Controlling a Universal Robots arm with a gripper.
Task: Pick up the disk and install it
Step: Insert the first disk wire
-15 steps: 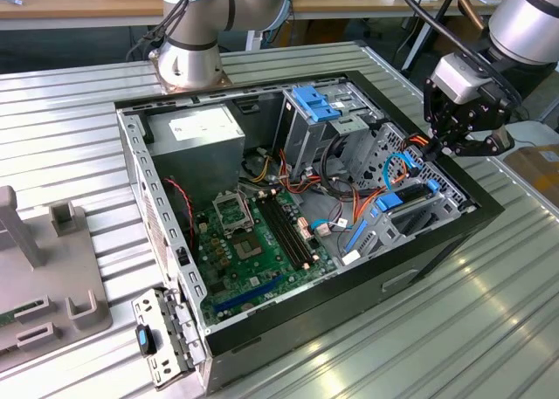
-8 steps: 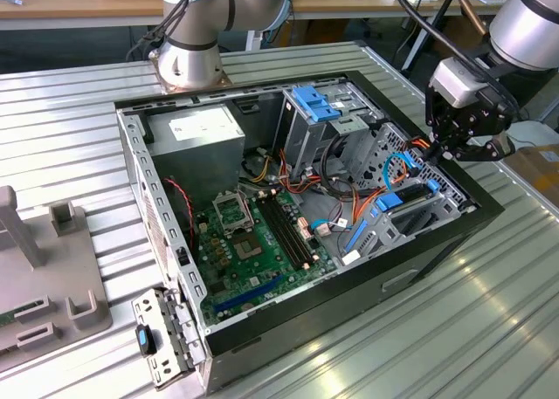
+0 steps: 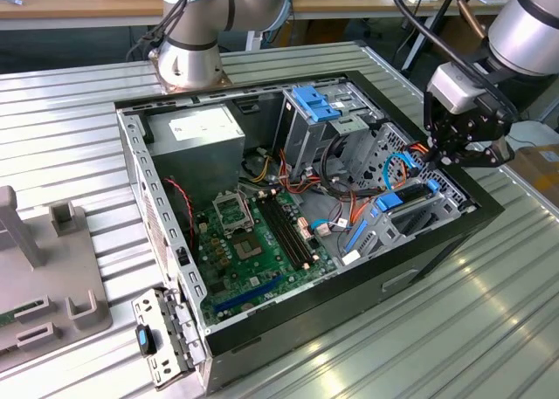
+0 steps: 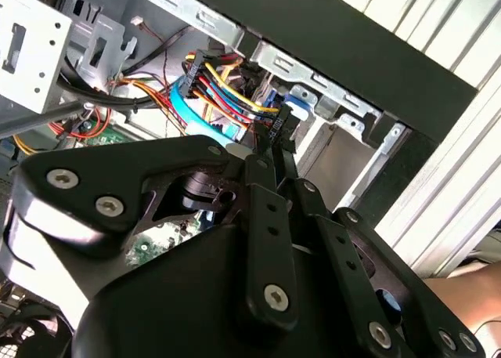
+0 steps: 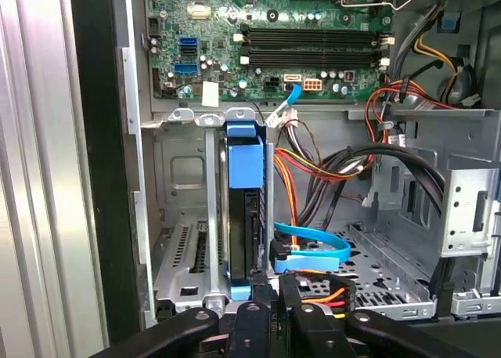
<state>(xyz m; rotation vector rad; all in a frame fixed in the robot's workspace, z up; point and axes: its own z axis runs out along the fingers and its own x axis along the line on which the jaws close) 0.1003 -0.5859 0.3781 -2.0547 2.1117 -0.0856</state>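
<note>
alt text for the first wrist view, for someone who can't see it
The robot's hand sits at the end of the disk, which stands on edge in its blue carrier inside a metal drive bay of an open computer case. Beyond lie the green motherboard and bundled cables.

The exterior view looks down at an angle from some way off, taking in the open computer case (image 3: pixel 306 216); the first wrist view looks close into the case toward the motherboard (image 5: pixel 274 37); the second wrist view peers past black linkage; both wrist views share the drive bay's cables (image 4: pixel 223 95).
</note>
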